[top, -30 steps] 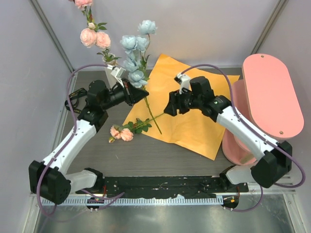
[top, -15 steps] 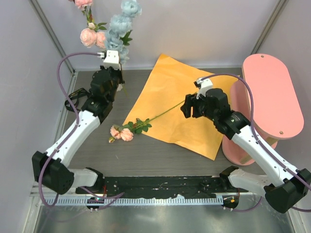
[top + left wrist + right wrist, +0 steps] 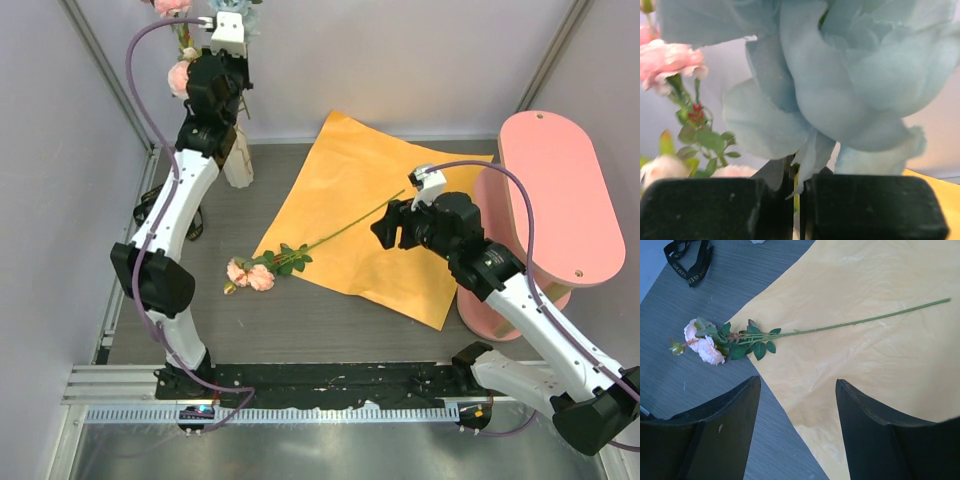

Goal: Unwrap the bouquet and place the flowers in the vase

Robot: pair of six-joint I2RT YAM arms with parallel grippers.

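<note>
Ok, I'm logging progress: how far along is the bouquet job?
Done: paper lies flat, ribbon is off, and a pink stem seems to stand in the vase. In hand: the left fingers are shut on the blue flower, held high near the vase. Left: the peach flower lying partly on the paper; the right fingers are open near it.

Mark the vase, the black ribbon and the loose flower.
vase (image 3: 238, 168), top view, ribbed lower body.
black ribbon (image 3: 696, 273), right wrist view, lettered band.
loose flower (image 3: 707, 351), right wrist view, peach bloom.
</note>
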